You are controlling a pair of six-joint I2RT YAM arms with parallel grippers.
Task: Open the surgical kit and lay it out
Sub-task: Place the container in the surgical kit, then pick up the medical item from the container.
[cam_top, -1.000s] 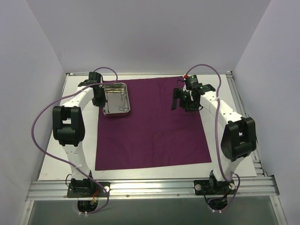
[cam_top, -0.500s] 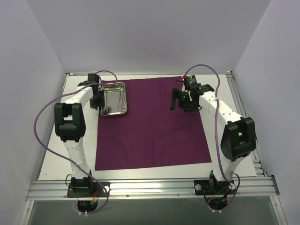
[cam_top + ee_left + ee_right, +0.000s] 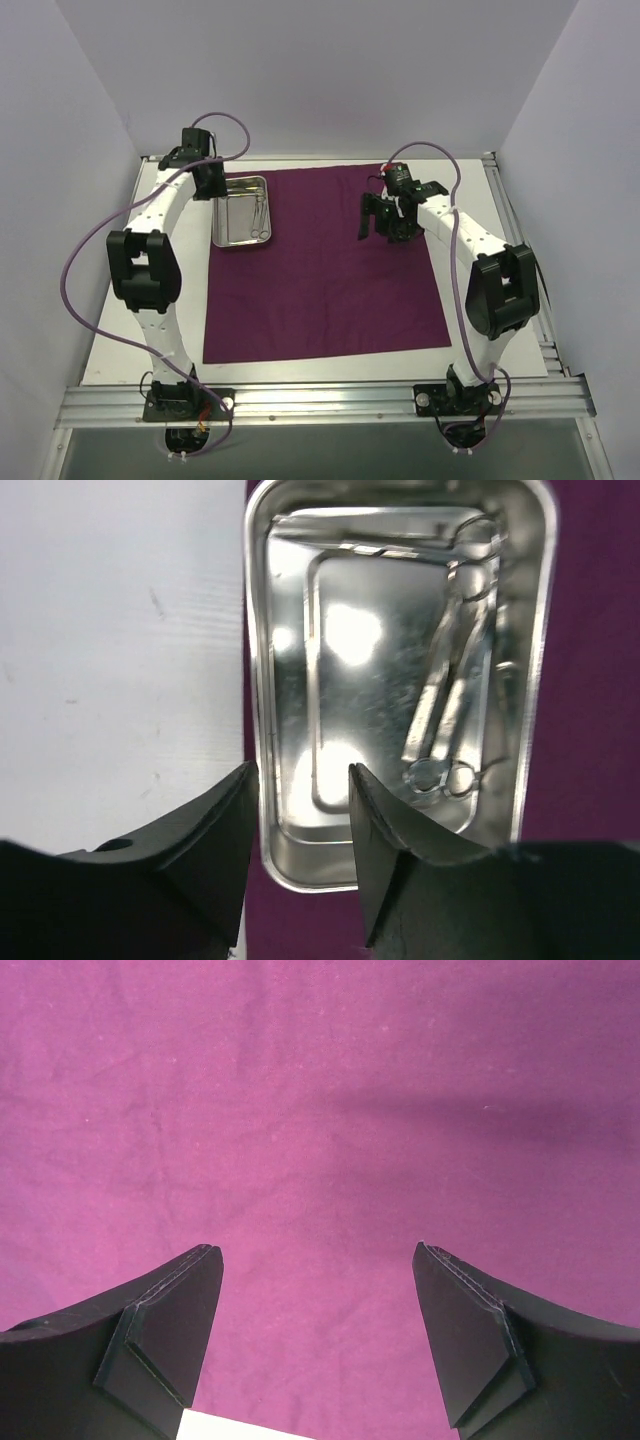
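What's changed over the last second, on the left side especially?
The left tool opened, let go of the steel tray at its left rim, and drew up and back toward the far-left corner. The tray ended slightly further left. The right tool drifted a little left, open above the purple cloth. The cloth is unmoved, and the instruments are still in the tray.

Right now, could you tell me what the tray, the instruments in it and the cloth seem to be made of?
Tray: polished metal, probably stainless steel; it mirrors bright glare. Ring-handled instruments in it: thin silvery metal, equally shiny. Cloth: matte magenta fabric, likely woven; soft shading, no gloss.
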